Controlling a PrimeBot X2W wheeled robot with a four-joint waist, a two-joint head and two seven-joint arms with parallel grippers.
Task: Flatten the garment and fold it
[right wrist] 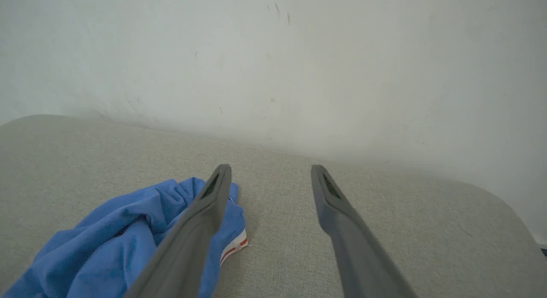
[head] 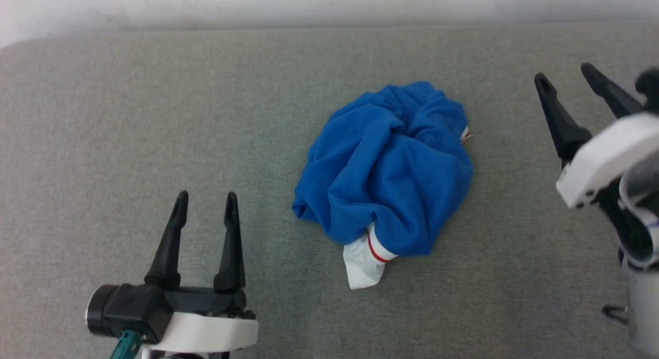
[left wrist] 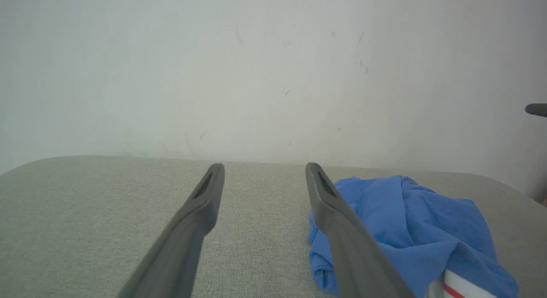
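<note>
Head view has one garment [head: 386, 168], a bright blue T-shirt, bunched in a loose heap near the middle of the grey cloth-covered tabletop [head: 154, 91], with nothing flattened yet. Two sets of jaws flank it, both spread wide and holding nothing. The left jaws sit off the heap's 8 o'clock, well clear of it, and the right jaws hang out toward its 2 o'clock, also apart from the cloth. From where I stand the shirt looks like light, limp jersey that will sag and drag rather than keep a shape, so it wants lifting by an edge, not by the middle of the bundle. One white cuff [head: 368, 256] with a red stripe pokes out at the heap's 6 o'clock, and a second scrap of red-and-white trim [head: 466, 135] peeps out at its 2 o'clock. Those two look the likeliest places to pinch, one for each arm, before drawing the cloth apart.
</note>
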